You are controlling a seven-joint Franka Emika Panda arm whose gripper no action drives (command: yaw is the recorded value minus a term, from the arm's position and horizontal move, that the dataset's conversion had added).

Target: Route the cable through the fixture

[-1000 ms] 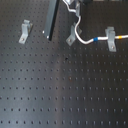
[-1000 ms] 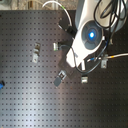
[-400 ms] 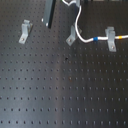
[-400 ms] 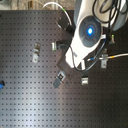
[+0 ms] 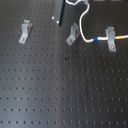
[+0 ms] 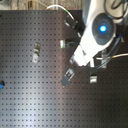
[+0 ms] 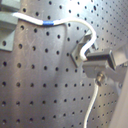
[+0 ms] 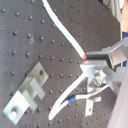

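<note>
Gripping the cable [image 5: 83, 24] between my fingers, my gripper [image 5: 62, 14] hung just above and beside the middle fixture [image 5: 72, 35], the cord already held in the broader upright clip [image 5: 110, 39], so I judged the next move was lowering the slack into that slanted clip.

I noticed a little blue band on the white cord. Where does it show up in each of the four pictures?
First exterior view: the blue band sits on the white cable, just to the first exterior view's left of the rightmost clip.
Second exterior view: I cannot find it.
First wrist view: on the cable, before its arch.
Second wrist view: on the cable's loop.
Shared landmark: the black perforated board.
</note>
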